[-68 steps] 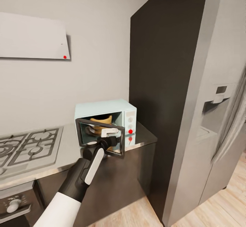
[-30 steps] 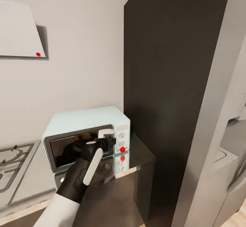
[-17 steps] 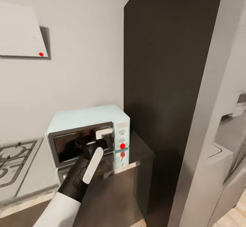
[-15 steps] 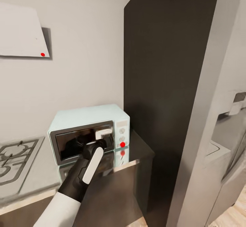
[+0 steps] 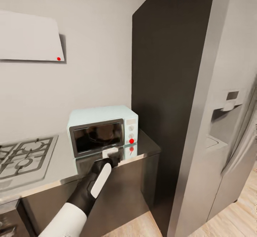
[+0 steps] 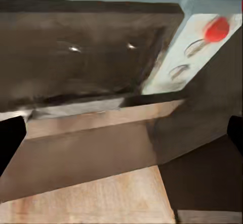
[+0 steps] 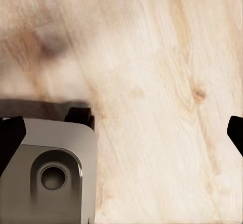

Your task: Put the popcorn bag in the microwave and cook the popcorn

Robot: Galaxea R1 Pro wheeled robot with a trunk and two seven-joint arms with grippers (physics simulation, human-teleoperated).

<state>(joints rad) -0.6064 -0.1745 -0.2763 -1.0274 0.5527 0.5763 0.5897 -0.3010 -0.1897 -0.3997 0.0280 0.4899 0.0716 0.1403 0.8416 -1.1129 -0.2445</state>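
Kitchen corner, grey wall behind, and the microwave [image 5: 102, 130] sits on the glossy surface [image 5: 53, 171], door shut, dark glass facing out, red indicator light [image 5: 131, 141] glowing on its white panel. Popcorn bag can't be made out through that glass. Left pincer [image 5: 111, 155] hovers just in front of the door's lower edge, touching nothing; its fingertips [image 6: 10, 138] sit at the wrist view's edges, spread wide, holding nothing. Gas hob [image 5: 23, 156] lies alongside, tall dark cabinet [image 5: 167, 87] on the other side. Right pincer [image 7: 121, 133] wide too, over wooden floor [image 7: 167, 82].
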